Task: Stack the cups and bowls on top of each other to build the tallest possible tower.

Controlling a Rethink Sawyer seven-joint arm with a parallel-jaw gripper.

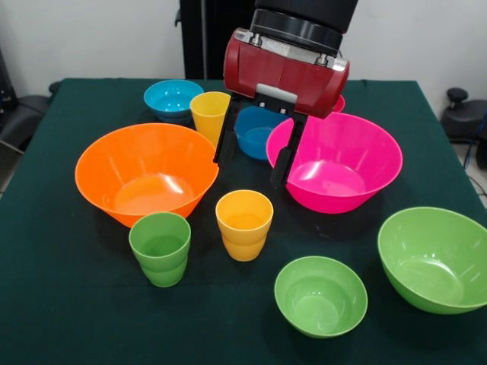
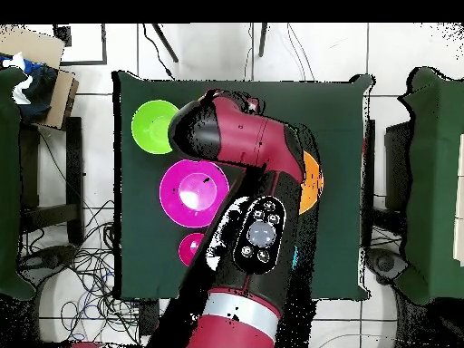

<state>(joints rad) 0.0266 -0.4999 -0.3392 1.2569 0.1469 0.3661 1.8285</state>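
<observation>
Nothing is stacked yet: the gripper [image 1: 253, 161] hangs spread and empty at frame centre, between orange bowl [image 1: 144, 172] and pink bowl [image 1: 335, 160]. Cups look light, stiff, slick; pinch the rim.

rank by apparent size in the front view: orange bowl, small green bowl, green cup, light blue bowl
1. orange bowl
2. small green bowl
3. green cup
4. light blue bowl, though it sits farther from the camera, so its rank against the cup is unsure
</observation>
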